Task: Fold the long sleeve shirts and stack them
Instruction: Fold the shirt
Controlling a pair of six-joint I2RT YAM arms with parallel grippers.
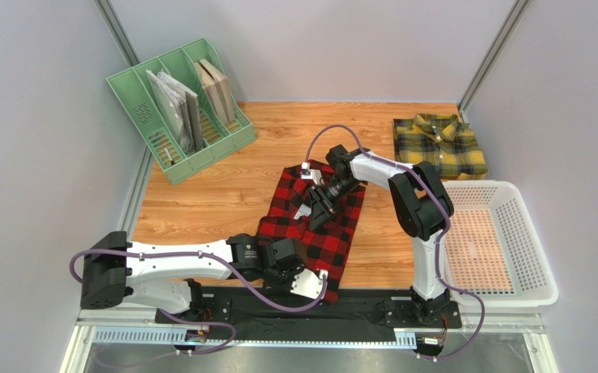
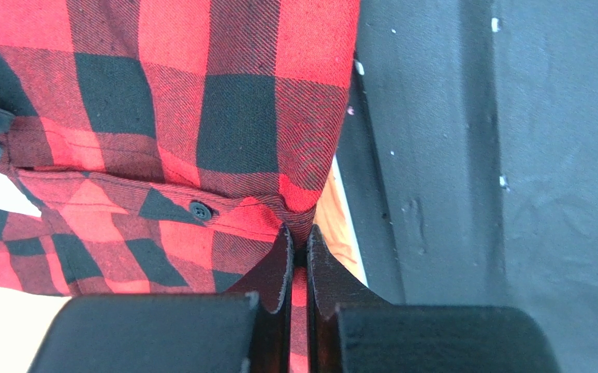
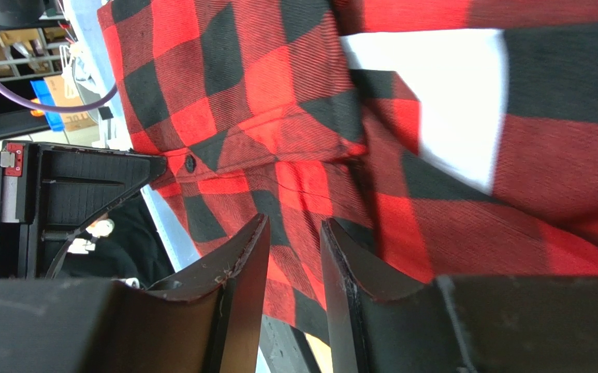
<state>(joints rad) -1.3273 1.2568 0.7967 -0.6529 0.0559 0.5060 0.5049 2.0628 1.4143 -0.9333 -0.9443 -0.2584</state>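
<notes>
**Bench (image 1: pixel 201 203), wood-topped, contents left to right**

1. File rack (image 1: pixel 171 159), green plastic, one. Far left corner, set at an angle. Flat items stand in its slots; no label legible.
2. Left hand (image 2: pixel 299 260), one. Fingers pressed together on the near hem of item 3, with a sliver of red cloth pinched between them.
3. Red-and-black check shirt (image 1: pixel 333 237), one. It lies mid-bench in a rumpled strip that runs from the middle to the near edge. One dark button (image 2: pixel 199 210) shows on the placket. White block lettering (image 3: pixel 426 101) shows in part only and cannot be read.
4. Right hand (image 3: pixel 294 249), one. It is over the far part of item 3, jaws a narrow gap apart with check cloth showing in the gap. It does not grip the cloth.
5. Yellow-and-dark-green check shirt (image 1: pixel 439 146), one. It lies folded at the far right corner, collar and buttons up. No writing.
6. Basket (image 1: pixel 531 233), white plastic mesh, one. Right edge, just in front of item 5. Unmarked.
</notes>
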